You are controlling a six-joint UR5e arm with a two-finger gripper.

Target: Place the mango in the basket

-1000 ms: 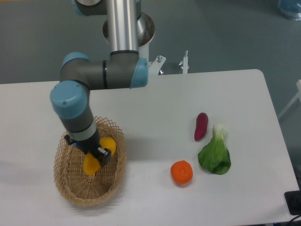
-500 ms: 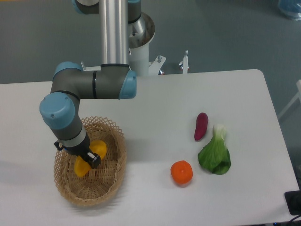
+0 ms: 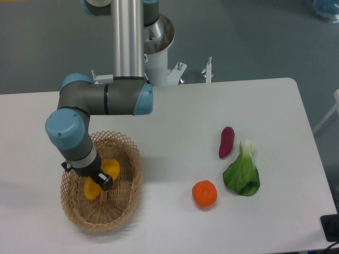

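White desk [image 3: 175,121] fills most of the view, with grey floor behind it.

Nearest, by the front left corner of the desk, sits the basket [image 3: 125,203]. The mango [image 3: 108,170] is down inside it, with its two yellow ends sticking out on each side of the gripper [image 3: 98,180]. The jaws are closed on the mango across its middle.

A second ago the gripper and mango were a bit more to the right in the basket. Half a second ago they slid left and a little lower. Since then almost nothing has moved. So I think the carrying is over and the mango is where it should go. What is left is to let go and lift away. I cannot tell if the mango already rests on the basket floor.

Further right, near the front edge, is a round orange fruit [image 3: 204,193]. Just beyond it lie a leafy green vegetable [image 3: 242,173] and a small dark purple vegetable [image 3: 226,142], all well apart from the basket.

At the back edge stands the arm's base [image 3: 158,58].
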